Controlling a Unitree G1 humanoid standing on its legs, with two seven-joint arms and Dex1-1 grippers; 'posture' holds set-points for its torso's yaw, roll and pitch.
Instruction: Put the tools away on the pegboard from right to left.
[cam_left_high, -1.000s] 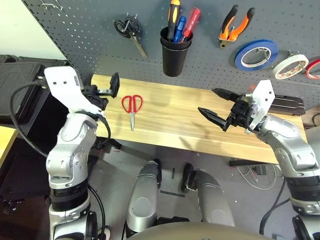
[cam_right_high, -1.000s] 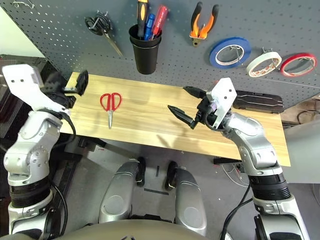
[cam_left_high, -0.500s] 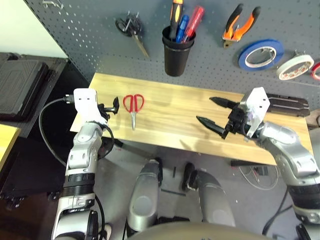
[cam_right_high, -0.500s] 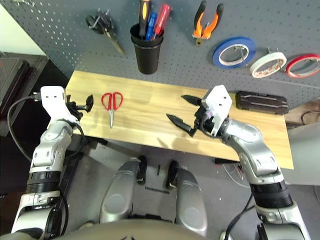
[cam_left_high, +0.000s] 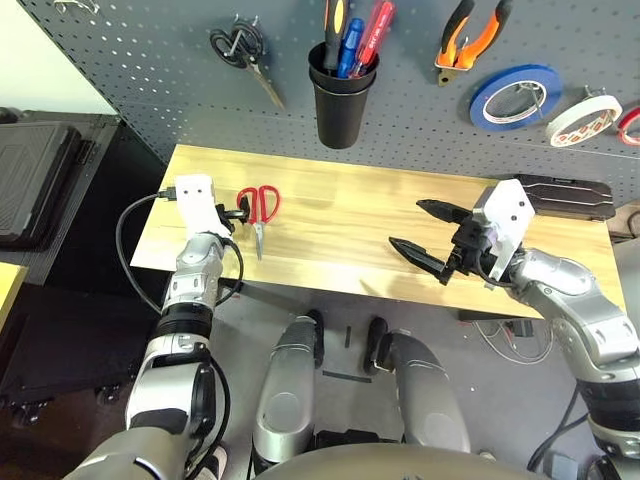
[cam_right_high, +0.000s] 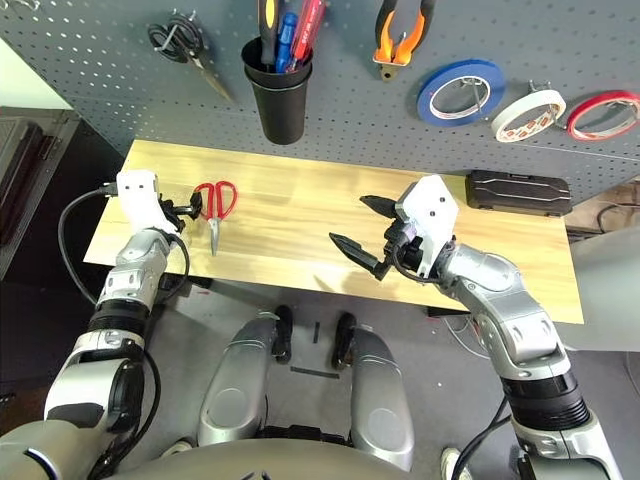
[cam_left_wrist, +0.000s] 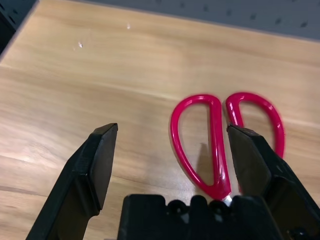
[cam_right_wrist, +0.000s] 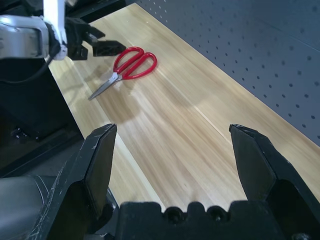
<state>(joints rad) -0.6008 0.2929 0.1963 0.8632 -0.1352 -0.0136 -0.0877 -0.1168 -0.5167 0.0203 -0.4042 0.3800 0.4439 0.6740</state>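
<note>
Red-handled scissors (cam_left_high: 259, 207) lie flat on the wooden worktop (cam_left_high: 340, 220) toward its 9 o'clock end, blades pointing at 6 o'clock, the last of the four tools not yet on the pegboard (cam_left_high: 150, 60). The left tool (cam_left_wrist: 172, 150) sits low at the handle loops, spread wide and holding nothing; one finger looks to be over a handle loop, though contact cannot be confirmed. A good pick would centre both loops between the fingers before closing, then keep the scissors level for a free hook near 11 o'clock. The right tool (cam_left_high: 425, 232) hovers over the worktop at 3 o'clock, equally wide and empty. On the board, a black cup (cam_left_high: 339, 93) at 12 o'clock holds several screwdrivers, among them a slim black-and-yellow one (cam_left_high: 372, 32); orange-and-black pliers (cam_left_high: 466, 40) and a cream-white tape roll (cam_left_high: 583, 116) hang toward 2 o'clock.
</note>
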